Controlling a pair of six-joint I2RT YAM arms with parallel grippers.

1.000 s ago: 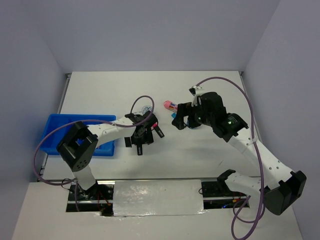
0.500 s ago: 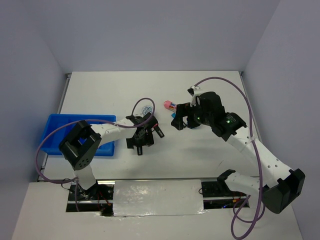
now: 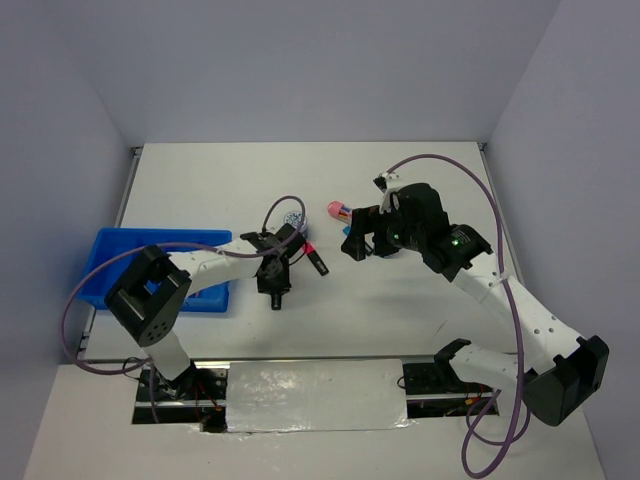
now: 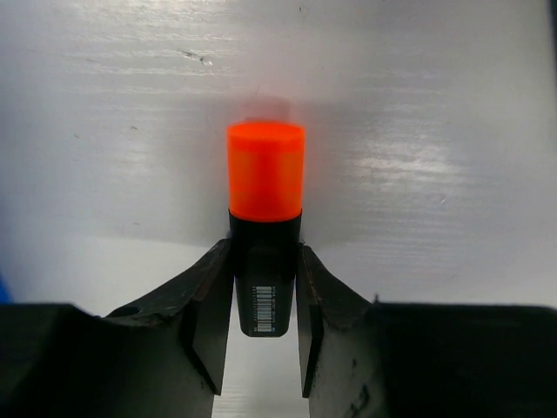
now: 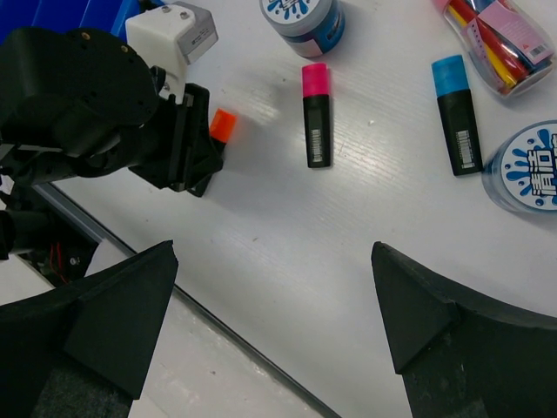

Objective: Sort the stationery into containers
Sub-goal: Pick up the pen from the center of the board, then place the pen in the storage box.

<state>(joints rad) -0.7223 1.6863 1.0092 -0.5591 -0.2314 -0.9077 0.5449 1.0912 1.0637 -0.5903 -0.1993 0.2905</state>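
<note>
Orange-capped highlighter [image 4: 265, 178] clamped in left hand [image 4: 264, 266]; pink-capped highlighter [image 5: 316, 115] near, apart.

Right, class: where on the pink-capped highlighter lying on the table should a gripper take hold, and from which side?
Probably grip the pink-capped highlighter across its black barrel, coming straight down from above. It lies flat with bare table along both long sides, so the jaws fit there; a blue-white disc sits near its cap end.

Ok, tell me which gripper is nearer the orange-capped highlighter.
Left. The left gripper is closed on the orange-capped highlighter, one finger on each side of its black body. The right gripper hangs open off to the right, apart from it.
</note>
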